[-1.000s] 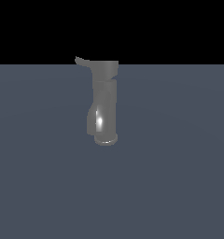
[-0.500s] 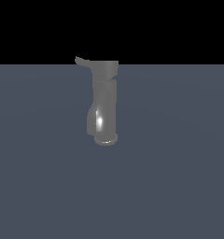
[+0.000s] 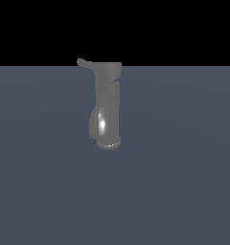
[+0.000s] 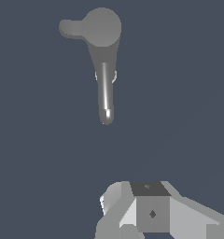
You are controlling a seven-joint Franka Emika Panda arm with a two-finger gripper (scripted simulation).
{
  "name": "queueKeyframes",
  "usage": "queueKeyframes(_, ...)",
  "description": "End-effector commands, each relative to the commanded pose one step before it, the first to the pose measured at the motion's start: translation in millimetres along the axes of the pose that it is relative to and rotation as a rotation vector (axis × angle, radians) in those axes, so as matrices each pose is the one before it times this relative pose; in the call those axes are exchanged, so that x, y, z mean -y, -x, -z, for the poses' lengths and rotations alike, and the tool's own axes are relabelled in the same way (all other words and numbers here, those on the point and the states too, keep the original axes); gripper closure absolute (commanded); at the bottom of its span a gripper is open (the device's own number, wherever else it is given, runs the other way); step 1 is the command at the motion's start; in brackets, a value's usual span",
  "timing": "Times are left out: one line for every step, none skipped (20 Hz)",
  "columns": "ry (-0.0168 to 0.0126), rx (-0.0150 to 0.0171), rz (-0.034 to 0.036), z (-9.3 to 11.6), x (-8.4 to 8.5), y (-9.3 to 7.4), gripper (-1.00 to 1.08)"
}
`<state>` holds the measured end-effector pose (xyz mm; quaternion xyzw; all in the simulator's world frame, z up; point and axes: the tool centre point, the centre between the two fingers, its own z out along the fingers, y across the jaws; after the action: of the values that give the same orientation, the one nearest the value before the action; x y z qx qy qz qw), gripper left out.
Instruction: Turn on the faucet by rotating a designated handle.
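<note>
The faucet (image 3: 107,110) is a glossy grey column with a bright highlight, standing on the dark grey floor in the middle of the exterior view. Its wider cap is at the top and its rounded rim at the bottom. The handle (image 3: 85,63) is a short thin lever sticking out from the cap toward the exterior view's left. The wrist view looks down on the faucet (image 4: 104,79) and its handle (image 4: 69,28). My gripper (image 4: 149,207) shows only as white and grey blocks at the picture's edge, well apart from the faucet. I cannot tell how its jaws stand. It is out of the exterior view.
A flat dark grey floor (image 3: 184,182) lies all around the faucet. Above its far edge is black background.
</note>
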<state>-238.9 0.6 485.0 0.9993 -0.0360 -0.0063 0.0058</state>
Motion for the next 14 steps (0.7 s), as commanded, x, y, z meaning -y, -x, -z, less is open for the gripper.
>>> queueKeyframes(-0.00223,0.00028,-0.02669,-0.68,1.30,-5.69,1.08)
queueKeyframes(-0.00106,0.00000,-0.01324,-0.32,0.74,-2.80,1.08)
queueKeyframes(-0.00112,0.00000,-0.01434,-0.36,0.85,-3.03,1.08)
queueKeyframes(-0.00121,0.00004,-0.01553,-0.43,0.97,-3.26,1.08)
queueKeyframes(-0.00128,0.00009,-0.01671,-0.51,1.11,-3.49,1.08)
queueKeyframes(-0.00134,0.00011,-0.01789,-0.58,1.25,-3.71,1.08)
queueKeyframes(-0.00139,0.00014,-0.01909,-0.67,1.42,-3.93,1.08)
queueKeyframes(-0.00144,0.00018,-0.02027,-0.76,1.61,-4.15,1.08)
queueKeyframes(-0.00148,0.00022,-0.02149,-0.87,1.80,-4.35,1.08)
queueKeyframes(-0.00151,0.00026,-0.02268,-0.98,2.01,-4.55,1.08)
queueKeyframes(-0.00150,0.00030,-0.02330,-1.08,2.19,-4.61,1.08)
queueKeyframes(-0.00144,0.00033,-0.02335,-1.16,2.31,-4.56,1.08)
queueKeyframes(-0.00139,0.00035,-0.02338,-1.23,2.43,-4.50,1.08)
queueKeyframes(-0.00133,0.00037,-0.02342,-1.31,2.55,-4.44,1.08)
